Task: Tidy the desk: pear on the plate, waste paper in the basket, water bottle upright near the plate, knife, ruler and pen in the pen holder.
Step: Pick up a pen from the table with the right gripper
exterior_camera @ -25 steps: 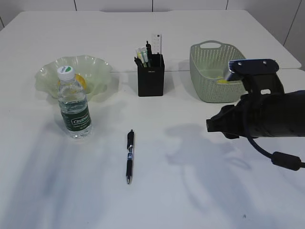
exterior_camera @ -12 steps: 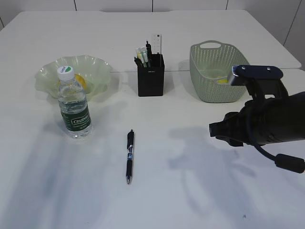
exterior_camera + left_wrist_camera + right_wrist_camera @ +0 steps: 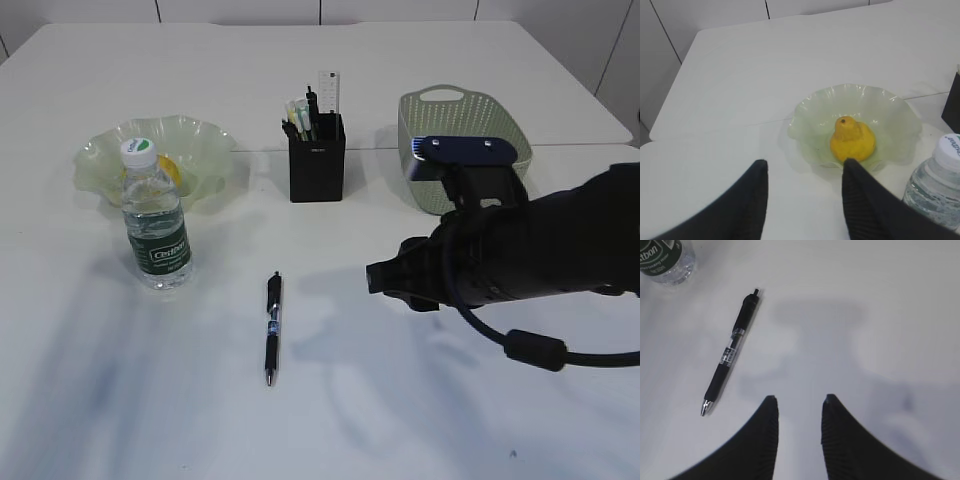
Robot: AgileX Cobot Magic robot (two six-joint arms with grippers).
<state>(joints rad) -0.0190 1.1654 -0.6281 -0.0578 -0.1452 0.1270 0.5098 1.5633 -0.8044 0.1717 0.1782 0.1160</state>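
Yellow pear (image 3: 852, 141) in plate (image 3: 900, 120) | ruler (image 3: 328, 92) in pen holder (image 3: 317, 160) | both claws spread, empty

Pale panelled wall (image 3: 240, 10) behind, dark seams, soft shadows, even indoor light

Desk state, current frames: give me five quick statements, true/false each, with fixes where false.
1. The pear sits in the plate. True.
2. The water bottle lies on its side. False: it stands upright, cap on, near the plate.
3. The pen is in the pen holder. False: it lies flat on the desk.
4. The right gripper is open, empty, near the pen. True.
5. The left gripper grips the pear. False: open, holding nothing.
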